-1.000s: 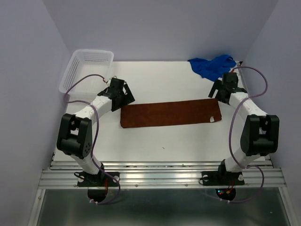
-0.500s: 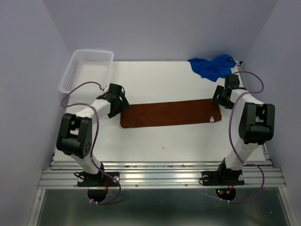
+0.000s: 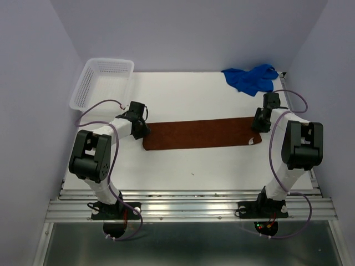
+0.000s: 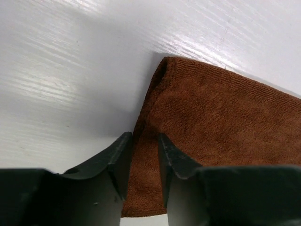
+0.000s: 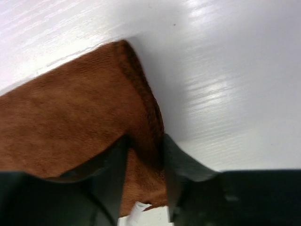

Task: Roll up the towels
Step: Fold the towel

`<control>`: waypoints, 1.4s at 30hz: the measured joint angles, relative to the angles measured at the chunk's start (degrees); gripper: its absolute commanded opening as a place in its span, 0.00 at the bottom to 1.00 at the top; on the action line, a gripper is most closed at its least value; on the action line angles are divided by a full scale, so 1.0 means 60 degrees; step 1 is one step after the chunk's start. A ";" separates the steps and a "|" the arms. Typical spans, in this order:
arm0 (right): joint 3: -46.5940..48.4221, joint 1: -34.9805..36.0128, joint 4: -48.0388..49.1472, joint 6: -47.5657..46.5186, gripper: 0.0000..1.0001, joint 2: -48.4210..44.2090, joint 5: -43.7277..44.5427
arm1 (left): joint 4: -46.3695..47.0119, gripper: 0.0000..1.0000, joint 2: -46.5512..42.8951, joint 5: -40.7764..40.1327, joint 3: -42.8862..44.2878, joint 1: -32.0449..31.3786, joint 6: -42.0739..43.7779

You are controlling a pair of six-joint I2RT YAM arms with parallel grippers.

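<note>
A white basket (image 3: 102,80) sits at the 10 o'clock corner of the bench (image 3: 188,100). Toward 4 o'clock from it, the left gripper (image 4: 143,140) is down at the left short end of the brown towel (image 3: 201,133), its fingers nearly together with the cloth's edge pinched between them. The towel lies flat as a long strip running from 9 to 3 o'clock across the middle of the bench. At its right short end the right gripper (image 5: 145,146) clamps the edge the same way, fingers a narrow gap apart, with a white tag (image 3: 252,140) just beside them. A crumpled blue towel (image 3: 250,77) lies at the 1 o'clock corner, apart from the strip.
</note>
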 measured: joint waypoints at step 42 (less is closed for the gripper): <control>0.3206 0.4029 -0.2306 0.0117 0.01 -0.0295 -0.0503 | 0.1344 0.05 0.1118 0.1486 0.0634 -0.0565 0.0025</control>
